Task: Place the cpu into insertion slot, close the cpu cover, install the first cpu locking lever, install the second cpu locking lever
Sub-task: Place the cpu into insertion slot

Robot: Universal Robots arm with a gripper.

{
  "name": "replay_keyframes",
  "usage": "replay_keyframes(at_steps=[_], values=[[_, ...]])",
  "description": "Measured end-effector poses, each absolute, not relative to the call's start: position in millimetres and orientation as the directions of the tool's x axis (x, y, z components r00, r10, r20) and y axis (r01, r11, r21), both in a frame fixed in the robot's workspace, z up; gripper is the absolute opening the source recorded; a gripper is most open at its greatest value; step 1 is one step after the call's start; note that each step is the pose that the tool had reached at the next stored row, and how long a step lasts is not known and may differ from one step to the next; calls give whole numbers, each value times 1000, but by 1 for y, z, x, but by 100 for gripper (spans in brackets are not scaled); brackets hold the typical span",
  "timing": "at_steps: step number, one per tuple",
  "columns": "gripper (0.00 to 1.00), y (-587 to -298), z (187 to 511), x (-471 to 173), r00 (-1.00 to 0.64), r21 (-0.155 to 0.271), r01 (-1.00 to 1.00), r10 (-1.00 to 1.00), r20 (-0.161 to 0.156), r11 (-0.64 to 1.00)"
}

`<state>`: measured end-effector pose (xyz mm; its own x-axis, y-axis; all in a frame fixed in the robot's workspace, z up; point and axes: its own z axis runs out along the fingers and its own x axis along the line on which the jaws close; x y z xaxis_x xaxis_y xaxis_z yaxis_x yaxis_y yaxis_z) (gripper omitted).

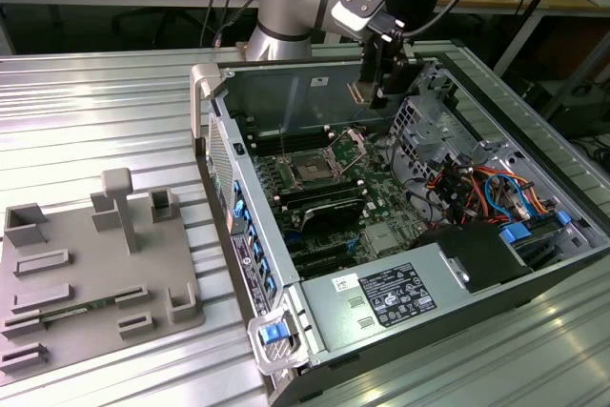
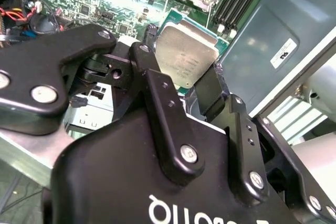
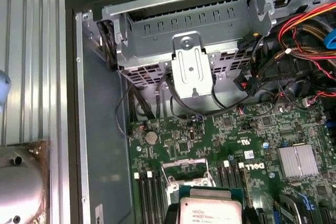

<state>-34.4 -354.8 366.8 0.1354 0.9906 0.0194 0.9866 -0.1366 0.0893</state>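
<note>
One gripper hangs over one open computer case, which lies on its side on a ribbed metal table; its two black fingers are clamped on opposite edges of one cpu, silvery top facing the second wrist view, held above the green circuit board. One square socket shows in the exterior view: it lies below the gripper and toward the exterior view's left; in the first wrist view its thin silver cover sits just beyond the held cpu, and how far it is raised cannot be told; long black memory slots flank it on both sides. The case holds the board, one grey drive cage, one bundle of red, orange and blue cables, one finned silver heatsink and one labelled grey box. Well apart from the gripper, at the exterior view's left, one grey tray with several upright blocks rests on the table
</note>
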Motion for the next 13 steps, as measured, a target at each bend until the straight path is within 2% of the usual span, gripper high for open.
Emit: replay_keyframes(at_steps=[13], values=[[55,-354,364,-46,116,89,989,993,19,-117]])
